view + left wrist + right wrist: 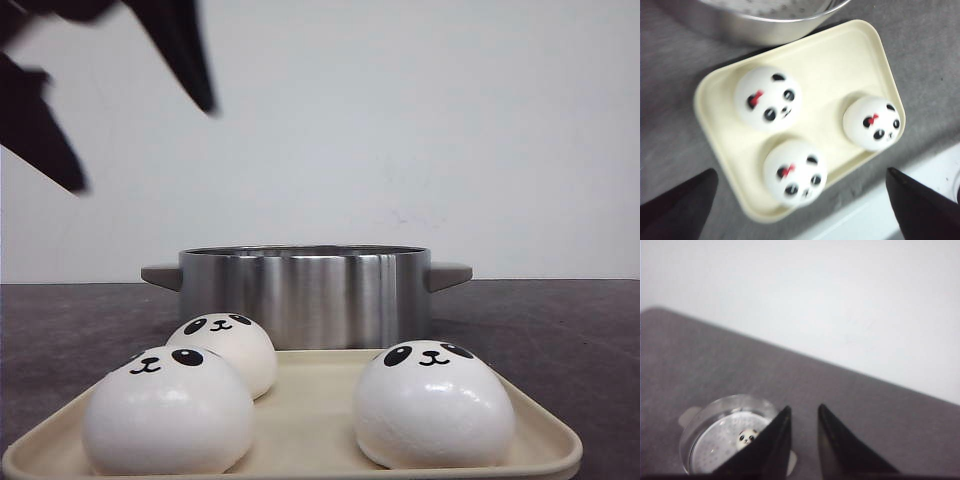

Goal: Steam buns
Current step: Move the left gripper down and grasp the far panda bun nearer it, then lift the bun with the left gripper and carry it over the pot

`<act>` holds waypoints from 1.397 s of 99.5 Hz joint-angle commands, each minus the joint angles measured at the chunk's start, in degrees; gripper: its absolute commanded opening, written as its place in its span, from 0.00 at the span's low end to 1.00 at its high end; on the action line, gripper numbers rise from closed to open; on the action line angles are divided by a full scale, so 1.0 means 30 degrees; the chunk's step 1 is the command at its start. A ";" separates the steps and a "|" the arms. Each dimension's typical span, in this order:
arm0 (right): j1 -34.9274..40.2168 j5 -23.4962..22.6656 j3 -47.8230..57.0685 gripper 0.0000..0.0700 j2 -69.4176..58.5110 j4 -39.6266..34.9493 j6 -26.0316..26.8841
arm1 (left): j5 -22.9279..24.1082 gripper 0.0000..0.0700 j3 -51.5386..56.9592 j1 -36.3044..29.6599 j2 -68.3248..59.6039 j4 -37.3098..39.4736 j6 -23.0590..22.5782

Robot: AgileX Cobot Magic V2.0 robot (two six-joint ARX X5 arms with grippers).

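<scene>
A cream tray (545, 425) with rounded corners and a low raised lip lies nearest on the dark grey, faintly grainy table (70, 320). On it sit three glossy white dome-shaped buns, each with black panda eyes, ears, a small nose and a smile. In the front view one bun (167, 412) is at the tray's 8 o'clock, a second (225, 350) is just behind it at about 10 o'clock, the two close enough that I cannot tell whether they touch, and a third (433, 405) stands well apart at 4 o'clock. From above, the left wrist view shows a small red bow on top of each head.

Behind the tray, at its 12 o'clock, stands a brushed steel pot (305, 290) with straight walls and grey stub handles on either side. The right wrist view looks down into it: the floor is a perforated steamer plate, and a fourth bun (746, 438) sits on it, tiny in that view.

The left gripper (800, 200) hangs above the tray, its black tapered fingers (675, 207) spread wide with nothing between them. The right gripper (804, 412) is high above the pot, jaws parted only a narrow gap, holding nothing.
</scene>
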State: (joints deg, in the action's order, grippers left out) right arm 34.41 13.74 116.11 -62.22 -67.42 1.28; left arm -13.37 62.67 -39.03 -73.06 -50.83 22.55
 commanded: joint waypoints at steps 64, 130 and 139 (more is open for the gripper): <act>0.0087 0.1814 0.0401 0.05 0.6142 -0.3927 0.1115 | 0.2397 1.00 0.0189 -0.0780 -0.7293 0.3825 0.3009; 0.0073 0.2018 0.0408 0.05 0.6171 -0.4022 0.1931 | 0.2790 0.01 0.0219 -0.0816 -0.7985 0.3359 0.3184; 0.0073 0.2018 0.0408 0.05 0.6164 -0.3927 0.1938 | 0.2069 0.01 0.0233 -0.0874 -0.7002 0.3228 0.3002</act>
State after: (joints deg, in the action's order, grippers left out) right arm 34.39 19.59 116.09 -43.35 -76.84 6.31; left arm -5.28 62.72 -40.95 -95.98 -41.41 32.56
